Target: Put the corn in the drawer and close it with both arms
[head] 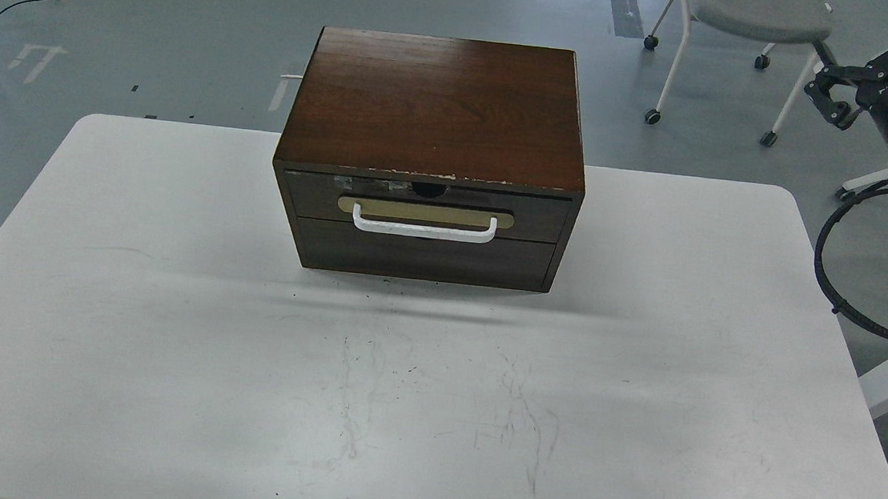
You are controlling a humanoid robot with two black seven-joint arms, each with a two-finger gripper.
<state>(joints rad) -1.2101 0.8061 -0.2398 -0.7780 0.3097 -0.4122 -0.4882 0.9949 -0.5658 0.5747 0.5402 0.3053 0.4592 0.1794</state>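
1. A dark wooden cabinet [436, 104] stands at the middle of the table's [161, 353] far edge.
2. Its drawer [312, 196] sits pushed in, its white handle [423, 228] facing the near edge.
3. The right gripper [831, 94] hangs off the table's far right corner, fingers spread.
4. A chair [753, 19] stands beyond.

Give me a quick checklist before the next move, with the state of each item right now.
1. Drawer shut flush in the cabinet: ok.
2. White handle unobstructed: ok.
3. Corn in view: not ok, none on the table or cabinet; cannot tell if it is inside.
4. Right gripper clear of the table: ok, off its right side; open.
5. Left gripper in view: not ok.
6. Cabinet squarely on the table: ok.
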